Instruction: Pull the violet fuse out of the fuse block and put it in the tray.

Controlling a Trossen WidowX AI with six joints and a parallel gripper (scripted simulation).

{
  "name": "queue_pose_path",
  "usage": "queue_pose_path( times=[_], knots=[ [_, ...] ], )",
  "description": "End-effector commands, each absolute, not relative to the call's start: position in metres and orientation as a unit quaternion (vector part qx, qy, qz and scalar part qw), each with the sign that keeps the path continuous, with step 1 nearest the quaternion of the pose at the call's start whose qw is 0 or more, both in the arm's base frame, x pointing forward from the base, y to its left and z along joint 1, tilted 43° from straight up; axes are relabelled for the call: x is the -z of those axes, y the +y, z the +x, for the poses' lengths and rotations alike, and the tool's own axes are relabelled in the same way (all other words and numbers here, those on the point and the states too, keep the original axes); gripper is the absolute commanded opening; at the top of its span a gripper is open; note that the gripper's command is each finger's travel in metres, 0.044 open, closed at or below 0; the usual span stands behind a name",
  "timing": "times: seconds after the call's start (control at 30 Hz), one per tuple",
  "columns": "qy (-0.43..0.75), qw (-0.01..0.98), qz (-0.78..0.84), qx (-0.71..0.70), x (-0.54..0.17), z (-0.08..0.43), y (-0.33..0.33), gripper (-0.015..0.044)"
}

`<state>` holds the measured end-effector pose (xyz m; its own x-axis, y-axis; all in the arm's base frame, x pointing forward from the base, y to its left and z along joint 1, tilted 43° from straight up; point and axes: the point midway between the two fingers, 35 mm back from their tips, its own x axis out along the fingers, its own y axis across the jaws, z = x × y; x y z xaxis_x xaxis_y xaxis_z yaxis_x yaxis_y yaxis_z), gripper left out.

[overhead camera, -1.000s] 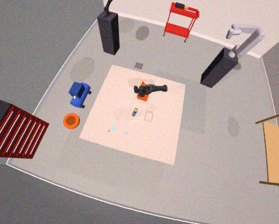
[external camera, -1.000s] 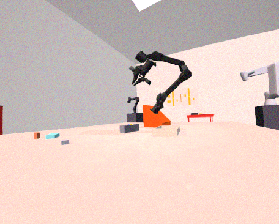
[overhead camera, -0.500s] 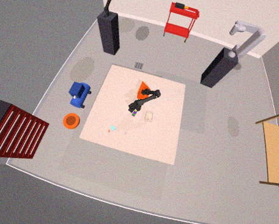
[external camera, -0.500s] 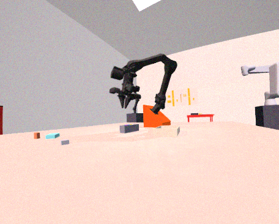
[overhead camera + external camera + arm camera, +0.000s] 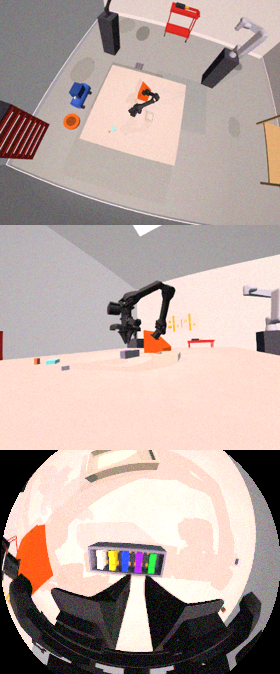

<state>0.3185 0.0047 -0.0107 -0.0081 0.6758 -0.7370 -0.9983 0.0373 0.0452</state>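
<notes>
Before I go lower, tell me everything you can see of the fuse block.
The fuse block is a low grey box lying flat on the pale table, long side toward the wrist camera. Its open top holds a row of upright fuses: white, yellow, blue, the violet fuse and green, all seated. It lies just ahead of the gripper, whose narrowly parted fingers hold nothing. In the exterior view the gripper hangs above the block, apart from it. The tray lies beyond it. Nothing but the table touches it.
</notes>
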Motion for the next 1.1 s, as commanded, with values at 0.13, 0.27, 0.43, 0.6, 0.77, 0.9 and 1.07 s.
queue_pose_path(
  times=[0.13, 0.27, 0.43, 0.6, 0.77, 0.9, 1.07],
  knots=[
    [0.299, 0.651, -0.267, -0.645, 0.015, 0.319, 0.011, 0.0072],
    [0.299, 0.651, -0.267, -0.645, 0.018, 0.319, 0.014, 0.0072],
    [0.299, 0.651, -0.267, -0.645, 0.022, 0.319, 0.017, 0.0072],
    [0.299, 0.651, -0.267, -0.645, 0.025, 0.319, 0.021, 0.0072],
    [0.299, 0.651, -0.266, -0.645, 0.028, 0.319, 0.024, 0.0072],
    [0.298, 0.651, -0.266, -0.645, 0.031, 0.319, 0.027, 0.0072],
    [0.298, 0.651, -0.266, -0.645, 0.032, 0.318, 0.029, 0.0072]
  ],
)
